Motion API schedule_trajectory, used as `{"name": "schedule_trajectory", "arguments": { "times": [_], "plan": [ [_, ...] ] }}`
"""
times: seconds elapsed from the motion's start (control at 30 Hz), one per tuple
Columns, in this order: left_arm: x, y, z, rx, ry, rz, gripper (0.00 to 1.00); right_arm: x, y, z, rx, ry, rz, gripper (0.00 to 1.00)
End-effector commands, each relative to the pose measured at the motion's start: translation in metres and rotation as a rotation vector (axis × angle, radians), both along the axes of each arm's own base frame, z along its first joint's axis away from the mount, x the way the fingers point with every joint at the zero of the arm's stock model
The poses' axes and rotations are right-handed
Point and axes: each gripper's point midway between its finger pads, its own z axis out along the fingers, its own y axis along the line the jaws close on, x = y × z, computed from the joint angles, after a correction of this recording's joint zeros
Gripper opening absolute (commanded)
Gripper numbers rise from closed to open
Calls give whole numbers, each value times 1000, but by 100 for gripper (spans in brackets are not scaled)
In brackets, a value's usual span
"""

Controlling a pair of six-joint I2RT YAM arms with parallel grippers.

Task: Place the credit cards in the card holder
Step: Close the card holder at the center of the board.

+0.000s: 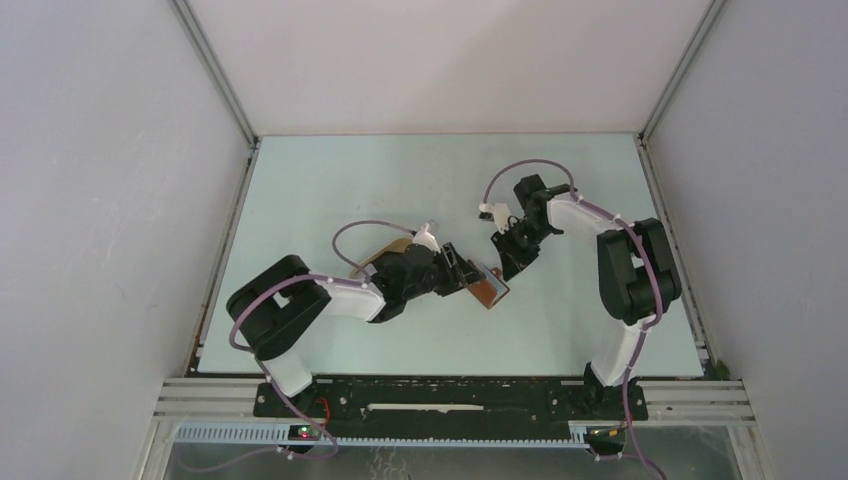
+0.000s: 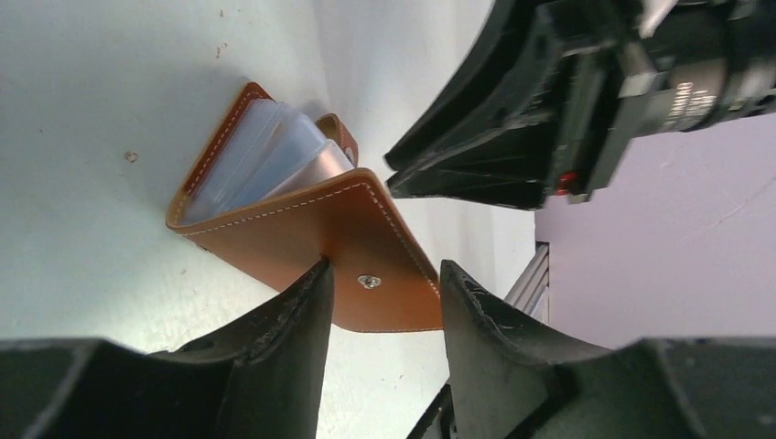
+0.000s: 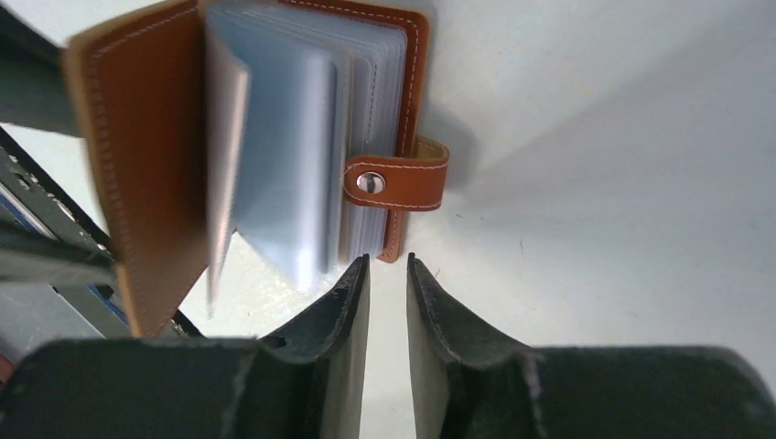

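Card holder at left pincer

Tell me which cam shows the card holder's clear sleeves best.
Right wrist: card holder open, sleeves fanned toward the lens. Left wrist shows mainly the outer cover, sleeve edges only. Top view: a small brown patch.

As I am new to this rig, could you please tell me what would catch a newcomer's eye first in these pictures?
The reddish-brown card holder sits open mid-table between the two arms, its clear sleeves fanned out. The left pincer stands open at the outer face of the cover with the snap stud. The right pincer hovers just short of the strap, its jaws a narrow gap apart and empty.
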Motion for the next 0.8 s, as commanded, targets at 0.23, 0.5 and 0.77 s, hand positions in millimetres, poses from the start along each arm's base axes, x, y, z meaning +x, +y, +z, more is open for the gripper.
{"name": "schedule_trajectory", "arguments": {
  "times": [0.23, 0.5, 0.77],
  "plan": [
    [5, -1, -6, 26, -42, -39, 50, 28, 13, 29, 65, -158, 8, 52],
    [4, 6, -13, 48, -45, -45, 48, 33, 27, 33, 83, -252, 220, 69],
    [-2, 14, -24, 65, -29, -59, 46, 31, 18, 53, 174, -500, 640, 72]
  ]
}}
